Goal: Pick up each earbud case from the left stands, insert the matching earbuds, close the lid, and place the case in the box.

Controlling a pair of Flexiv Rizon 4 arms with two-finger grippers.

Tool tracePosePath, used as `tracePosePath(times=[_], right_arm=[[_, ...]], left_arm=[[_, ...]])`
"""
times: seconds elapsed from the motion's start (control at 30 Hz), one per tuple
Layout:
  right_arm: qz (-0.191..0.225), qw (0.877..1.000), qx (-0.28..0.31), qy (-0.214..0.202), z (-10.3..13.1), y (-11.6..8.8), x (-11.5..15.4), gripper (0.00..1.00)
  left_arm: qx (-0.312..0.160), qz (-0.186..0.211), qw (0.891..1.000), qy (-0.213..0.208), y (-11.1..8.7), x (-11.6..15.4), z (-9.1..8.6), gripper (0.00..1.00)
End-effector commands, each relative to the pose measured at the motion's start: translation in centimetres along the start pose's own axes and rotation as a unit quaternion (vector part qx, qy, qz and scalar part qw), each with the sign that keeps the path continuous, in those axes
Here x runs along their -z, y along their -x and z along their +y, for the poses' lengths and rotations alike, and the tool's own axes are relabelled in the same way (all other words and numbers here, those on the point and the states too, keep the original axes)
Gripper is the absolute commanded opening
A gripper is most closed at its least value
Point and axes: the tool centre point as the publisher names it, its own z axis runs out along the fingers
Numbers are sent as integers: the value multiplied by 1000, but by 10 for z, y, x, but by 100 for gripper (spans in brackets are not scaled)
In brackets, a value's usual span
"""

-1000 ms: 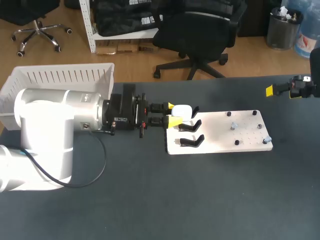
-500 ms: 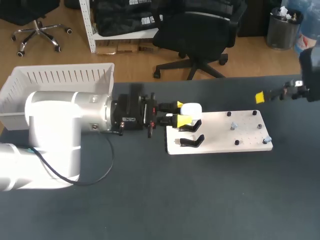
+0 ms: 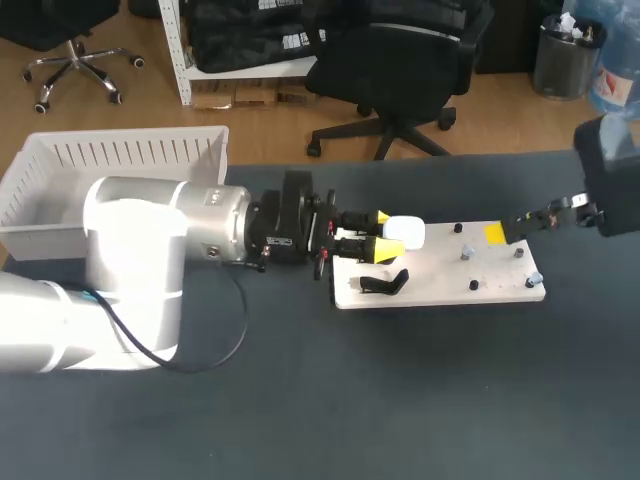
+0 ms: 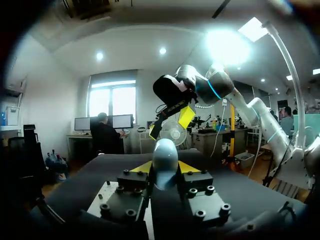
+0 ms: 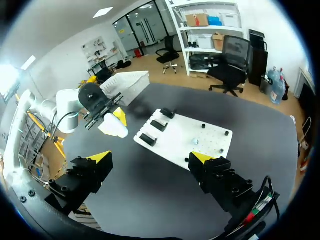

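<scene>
Here, the left hand (image 3: 384, 232) grips the white earbud case (image 3: 408, 232).
The case is held off the dark tabletop (image 3: 400, 400), close by the black stands (image 5: 159, 125) on the white board (image 3: 480, 262); the right hand (image 5: 151, 159), near the board's other end, gapes wide and empty.

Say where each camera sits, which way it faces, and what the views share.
Head view: fixed above and behind, looking down on the table; left gripper shut on the earbud case, right gripper at the right.
Left wrist view: on the left wrist, facing past its held case toward the right gripper.
Right wrist view: on the right wrist, facing down over its open fingers at the white board.
All three show the case.
</scene>
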Motion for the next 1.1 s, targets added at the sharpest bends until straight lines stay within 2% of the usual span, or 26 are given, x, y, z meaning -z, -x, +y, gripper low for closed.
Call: tracePosePath(times=[0.03,0.2,0.77,1.1], right_arm=[[14,999,10,-41,23,-2,-6,100],[21,998,25,-61,32,-2,-19,100],[48,998,12,-44,54,7,-51,100],[64,998,-4,-29,51,12,-73,100]], left_arm=[[3,-4,1000,-4,-3,0,3,0],[5,-2,1000,-3,-6,2,3,0],[7,1,1000,-1,-9,4,5,0],[7,1,1000,-1,-9,4,5,0]])
